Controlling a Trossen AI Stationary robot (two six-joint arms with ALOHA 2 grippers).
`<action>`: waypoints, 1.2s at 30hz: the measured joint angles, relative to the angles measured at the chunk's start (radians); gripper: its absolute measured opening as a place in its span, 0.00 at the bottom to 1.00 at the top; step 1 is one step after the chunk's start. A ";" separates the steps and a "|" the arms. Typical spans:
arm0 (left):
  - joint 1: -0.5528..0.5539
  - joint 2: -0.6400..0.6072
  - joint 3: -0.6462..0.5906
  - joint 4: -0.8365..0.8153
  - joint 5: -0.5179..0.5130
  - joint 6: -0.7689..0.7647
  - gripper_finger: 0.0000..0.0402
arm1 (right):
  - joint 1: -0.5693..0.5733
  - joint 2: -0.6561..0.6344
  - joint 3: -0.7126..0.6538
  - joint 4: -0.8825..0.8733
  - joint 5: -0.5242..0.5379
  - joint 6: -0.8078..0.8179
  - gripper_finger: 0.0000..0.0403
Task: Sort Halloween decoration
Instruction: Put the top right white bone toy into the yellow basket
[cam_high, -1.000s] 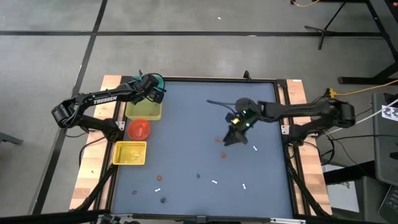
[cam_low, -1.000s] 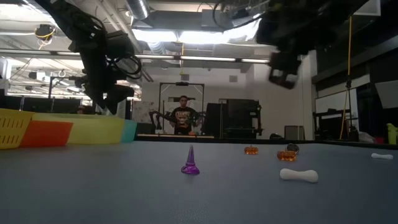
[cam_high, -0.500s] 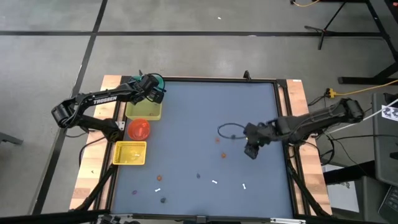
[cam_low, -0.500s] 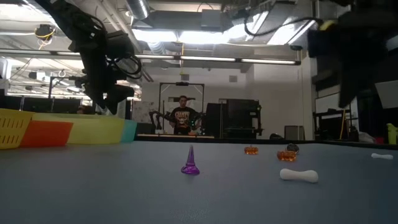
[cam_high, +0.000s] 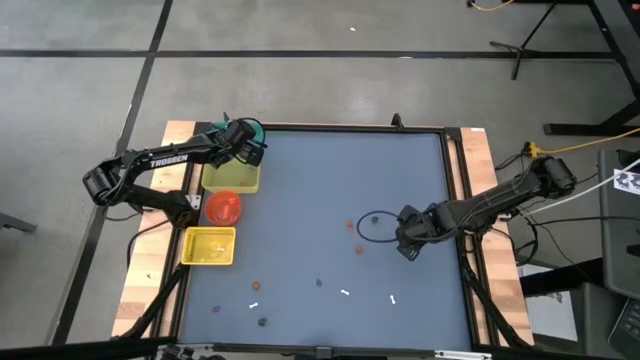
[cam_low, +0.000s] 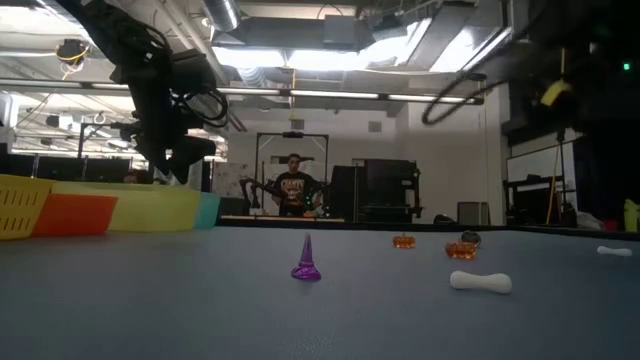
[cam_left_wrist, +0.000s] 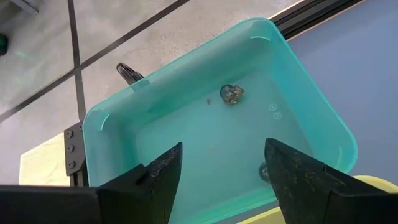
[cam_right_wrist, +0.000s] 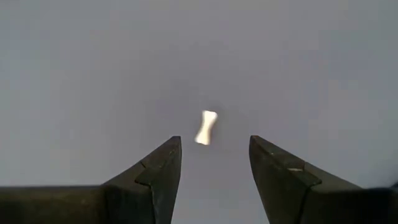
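The right gripper has its two fingers spread apart with nothing between them, and it hangs low over the blue table on the right side. Directly ahead of the gap lies a small white bone, flat on the surface and not touched. So the step in hand seems to be the approach to this white piece, before any grasp. The next move, in my judgement, calls for bringing the fingers down on both sides of the bone and closing on its thin middle; the piece is very small, so a little error sideways could push it away instead of catching it. The left gripper is also open and empty, and it waits above the teal bin, where a small dark trinket already lies. Beside this bin stand a yellow bin and a red bin. The other decorations are scattered on the table: a purple cone, orange pumpkins, and white bones near the front edge.
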 joint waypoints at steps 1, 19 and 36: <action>0.000 0.000 0.000 0.000 0.000 0.000 0.53 | 0.000 0.008 -0.009 0.000 0.000 0.000 0.47; 0.000 0.000 0.000 0.000 0.004 0.000 0.53 | -0.001 0.028 -0.131 0.186 -0.026 0.000 0.47; 0.000 0.000 0.000 0.000 0.004 0.000 0.53 | 0.000 0.028 -0.141 0.200 -0.045 -0.008 0.25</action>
